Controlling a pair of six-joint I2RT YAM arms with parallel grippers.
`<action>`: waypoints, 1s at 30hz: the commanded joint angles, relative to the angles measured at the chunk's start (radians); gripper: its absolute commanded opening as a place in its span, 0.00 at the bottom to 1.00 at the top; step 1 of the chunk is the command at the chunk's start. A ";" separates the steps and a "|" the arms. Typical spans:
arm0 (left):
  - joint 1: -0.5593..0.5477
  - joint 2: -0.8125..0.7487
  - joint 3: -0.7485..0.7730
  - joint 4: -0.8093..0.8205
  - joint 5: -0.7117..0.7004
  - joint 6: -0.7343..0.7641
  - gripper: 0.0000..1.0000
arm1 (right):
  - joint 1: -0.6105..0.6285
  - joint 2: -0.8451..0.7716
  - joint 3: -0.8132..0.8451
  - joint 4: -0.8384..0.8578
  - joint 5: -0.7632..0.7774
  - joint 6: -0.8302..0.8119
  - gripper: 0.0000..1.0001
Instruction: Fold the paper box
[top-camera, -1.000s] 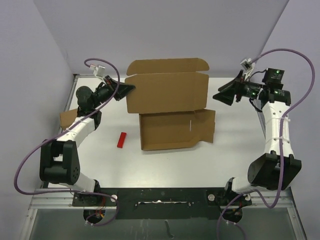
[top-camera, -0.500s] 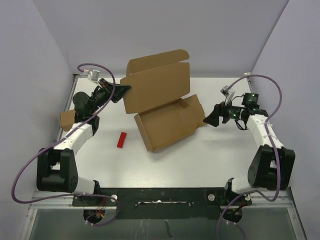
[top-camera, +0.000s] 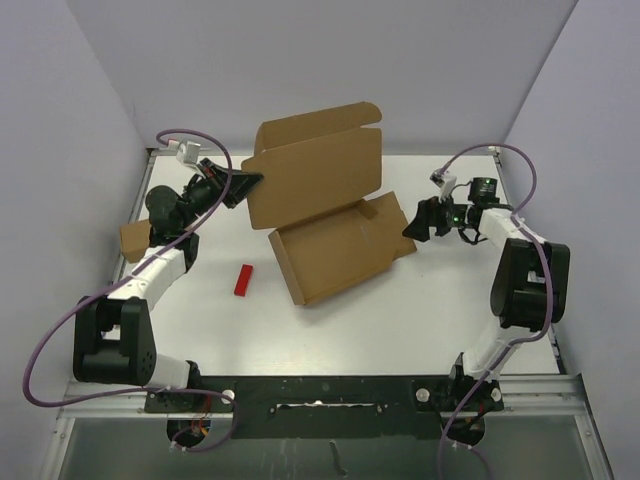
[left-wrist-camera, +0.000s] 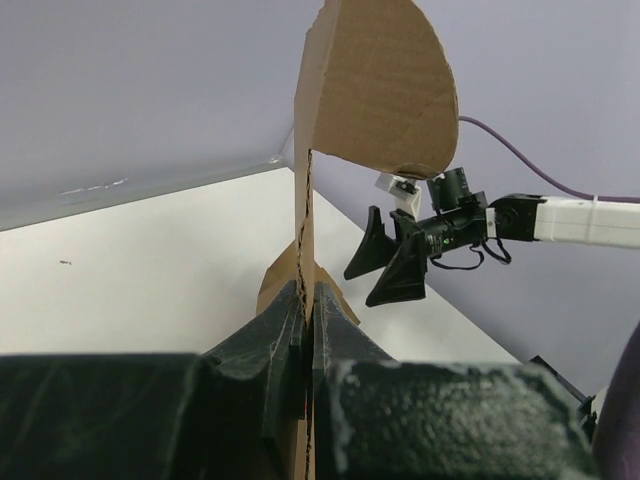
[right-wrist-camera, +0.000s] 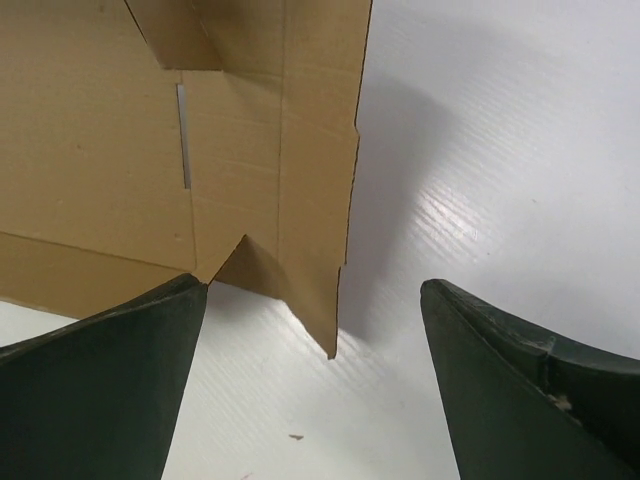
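Now my left gripper (top-camera: 248, 186) is pinched shut on the left edge of the standing lid of the paper box (top-camera: 335, 250). The box lies mid-table, and its long axis runs left to right, with the right end turned away from my bases. My right gripper (top-camera: 410, 229) is wide open and empty. The right flap corner points at it, just beside the fingertips, so I judge that this arm is the nearer one.

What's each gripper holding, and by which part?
Left gripper pinches the paper box by the left edge of its raised panel. Right gripper is open, holding nothing.
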 joint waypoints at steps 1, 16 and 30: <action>0.001 -0.056 0.004 0.099 0.023 -0.006 0.00 | -0.017 0.043 0.051 0.130 -0.129 0.032 0.90; -0.001 -0.053 0.001 0.124 0.037 -0.021 0.00 | 0.027 0.149 0.120 0.071 -0.119 -0.005 0.41; -0.016 -0.032 -0.005 0.138 -0.006 -0.010 0.00 | 0.025 -0.079 0.004 0.142 -0.048 0.018 0.00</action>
